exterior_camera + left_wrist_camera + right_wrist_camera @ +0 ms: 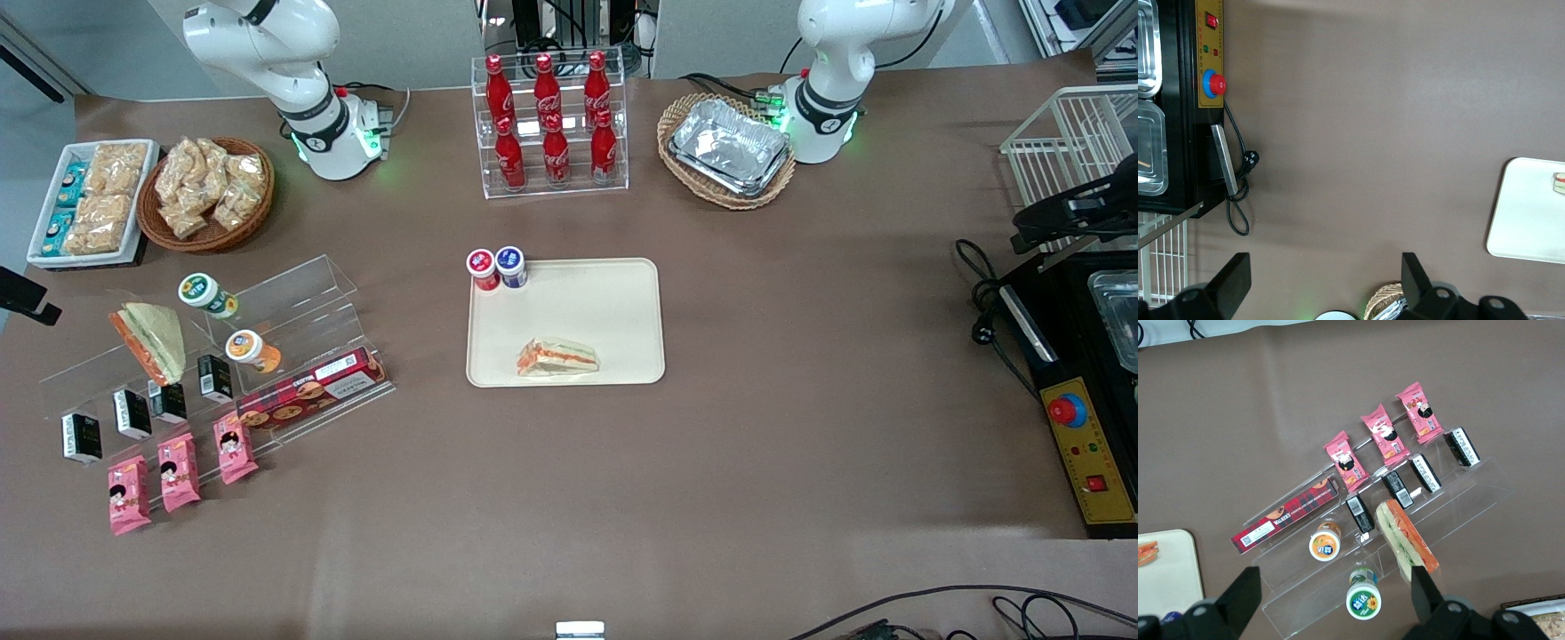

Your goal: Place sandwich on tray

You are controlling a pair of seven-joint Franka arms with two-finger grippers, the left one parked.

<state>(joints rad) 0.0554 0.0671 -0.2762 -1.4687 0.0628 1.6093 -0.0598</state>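
Sandwich point(558, 357): lies flat on the tray point(613, 302), close to the tray's edge nearest the front camera, about midway along that edge. Clear wrap, orange-red filling stripe visible. Nothing touches it.
Tray: cream, rectangular, about mid-table; most of its surface bare.
Two capped cups point(496, 267): red lid and blue lid, side by side at the tray's corner farthest from the front camera, on the working arm's end.
Gripper point(1335, 600): fingers spread wide apart, nothing between them. In the right wrist view it hangs above the clear acrylic display steps point(1418, 520), well apart from the tray.
Display steps: hold the larger triangular sandwich point(1405, 543), two round tubs, small black cartons, a red tartan biscuit box point(1286, 513); three pink packets at the lowest step.
Cola bottle rack point(551, 124): at the table edge farthest from the front camera.
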